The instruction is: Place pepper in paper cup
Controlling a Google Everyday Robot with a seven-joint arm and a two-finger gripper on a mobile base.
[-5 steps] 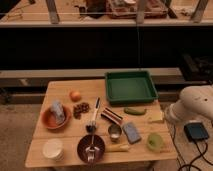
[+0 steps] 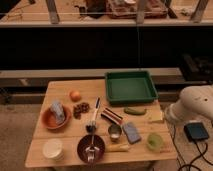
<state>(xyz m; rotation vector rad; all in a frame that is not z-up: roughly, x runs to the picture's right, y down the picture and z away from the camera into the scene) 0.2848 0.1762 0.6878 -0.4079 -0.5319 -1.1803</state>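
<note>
The pepper, slim and dark green, lies on the wooden table just in front of the green tray, right of centre. The cream-white paper cup stands upright at the table's front left corner, far from the pepper. Only my white arm shows, beyond the table's right edge and level with the pepper. My gripper itself is out of view, and nothing is held over the table.
A green tray sits at the back right. An orange, a red bowl with a packet, a dark bowl with a fork, a metal cup, a light green object and a yellow block lie about. A black box lies right of the table.
</note>
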